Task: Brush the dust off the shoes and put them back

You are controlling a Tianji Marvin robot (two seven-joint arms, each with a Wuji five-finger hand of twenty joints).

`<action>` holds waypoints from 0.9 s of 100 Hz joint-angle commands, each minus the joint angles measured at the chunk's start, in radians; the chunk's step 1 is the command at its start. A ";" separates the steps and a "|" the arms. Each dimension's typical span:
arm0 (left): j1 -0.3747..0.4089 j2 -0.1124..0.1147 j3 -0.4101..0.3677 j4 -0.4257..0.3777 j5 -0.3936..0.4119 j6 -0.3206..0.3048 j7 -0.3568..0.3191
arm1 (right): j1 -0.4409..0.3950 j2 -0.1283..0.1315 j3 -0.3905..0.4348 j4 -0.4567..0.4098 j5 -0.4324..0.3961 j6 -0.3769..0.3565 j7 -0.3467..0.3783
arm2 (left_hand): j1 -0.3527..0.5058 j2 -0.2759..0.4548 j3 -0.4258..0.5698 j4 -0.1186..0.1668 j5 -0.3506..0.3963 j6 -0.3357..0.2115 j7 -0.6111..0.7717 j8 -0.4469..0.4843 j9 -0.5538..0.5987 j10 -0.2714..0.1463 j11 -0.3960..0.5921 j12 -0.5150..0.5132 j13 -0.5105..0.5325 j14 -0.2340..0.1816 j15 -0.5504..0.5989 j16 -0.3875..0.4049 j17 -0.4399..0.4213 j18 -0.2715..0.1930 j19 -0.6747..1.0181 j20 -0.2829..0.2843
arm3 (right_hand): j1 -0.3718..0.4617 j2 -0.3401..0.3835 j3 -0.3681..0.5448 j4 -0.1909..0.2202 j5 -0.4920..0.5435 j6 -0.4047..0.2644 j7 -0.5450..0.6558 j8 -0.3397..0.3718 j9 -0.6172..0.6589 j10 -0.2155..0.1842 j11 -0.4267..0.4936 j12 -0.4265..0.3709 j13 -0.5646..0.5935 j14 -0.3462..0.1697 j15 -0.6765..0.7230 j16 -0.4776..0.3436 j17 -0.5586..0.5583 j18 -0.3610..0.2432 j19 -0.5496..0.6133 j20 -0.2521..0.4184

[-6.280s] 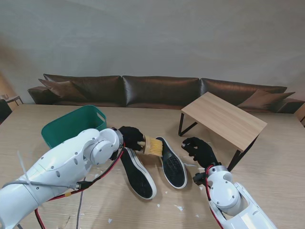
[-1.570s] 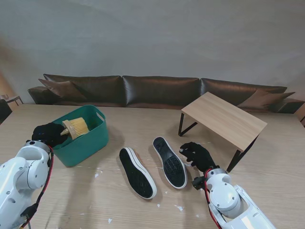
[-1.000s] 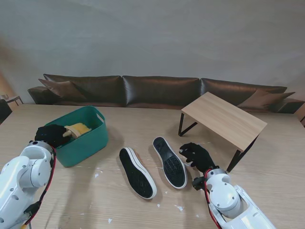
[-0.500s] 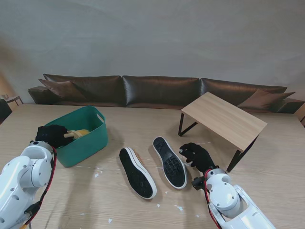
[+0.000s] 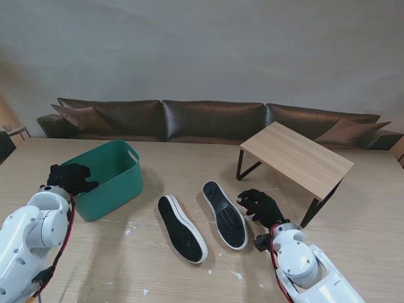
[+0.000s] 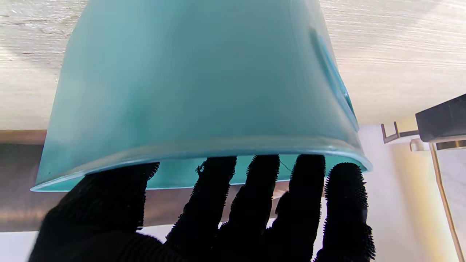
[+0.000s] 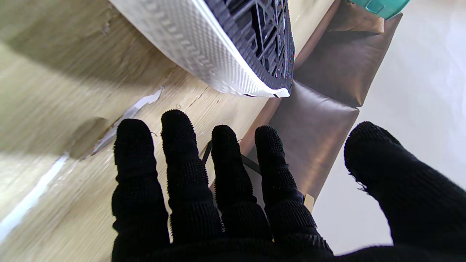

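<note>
Shoes, two black canvas sneakers [image 5: 203, 219] lying sole-up beside the green plastic basket [image 5: 124, 178], remain unreturned; left hand [image 5: 69, 178] and right hand [image 5: 261, 204] are empty, fingers apart.

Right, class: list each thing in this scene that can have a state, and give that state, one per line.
left shoe: upside down, sole up, on the table.
right shoe: upside down, sole up, beside it, apart.
green basket: upright on the table.
small wooden rack: standing, top bare.
left hand: open, at the basket's rim, holding nothing.
right hand: open, fingers spread, beside the right shoe.
</note>
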 commanded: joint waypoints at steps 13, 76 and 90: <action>-0.001 -0.001 -0.004 -0.006 -0.009 -0.021 -0.007 | 0.000 -0.005 -0.005 0.003 0.001 -0.005 0.011 | -0.037 -0.016 -0.024 0.034 -0.028 0.022 -0.019 -0.021 -0.038 0.013 -0.003 -0.017 -0.038 0.020 -0.013 -0.016 -0.026 0.022 -0.032 -0.011 | 0.012 0.023 0.006 0.016 -0.032 0.008 0.017 -0.016 0.025 0.021 0.013 -0.014 0.034 0.006 0.016 0.016 -0.213 0.012 0.035 -0.010; 0.012 -0.011 -0.021 -0.221 -0.152 -0.199 -0.044 | 0.003 -0.006 -0.011 0.010 -0.002 -0.012 0.005 | -0.008 0.016 -0.053 0.040 -0.015 0.011 -0.003 -0.020 -0.020 -0.011 0.007 -0.006 -0.051 -0.014 -0.007 -0.003 -0.062 -0.005 -0.030 0.025 | 0.009 0.022 0.008 0.015 -0.035 0.006 0.017 -0.017 0.023 0.021 0.011 -0.014 0.037 0.004 0.016 0.016 -0.212 0.012 0.037 -0.012; -0.015 -0.001 0.033 -0.239 -0.208 -0.262 -0.128 | 0.006 -0.009 -0.010 0.010 -0.009 -0.014 -0.009 | 0.003 0.014 -0.053 0.043 -0.031 -0.013 -0.006 -0.019 -0.037 -0.036 0.002 -0.005 -0.077 -0.046 -0.020 -0.001 -0.092 -0.033 -0.057 0.025 | 0.009 0.022 0.008 0.015 -0.038 0.005 0.017 -0.017 0.018 0.020 0.010 -0.014 0.035 0.005 0.014 0.016 -0.214 0.012 0.037 -0.012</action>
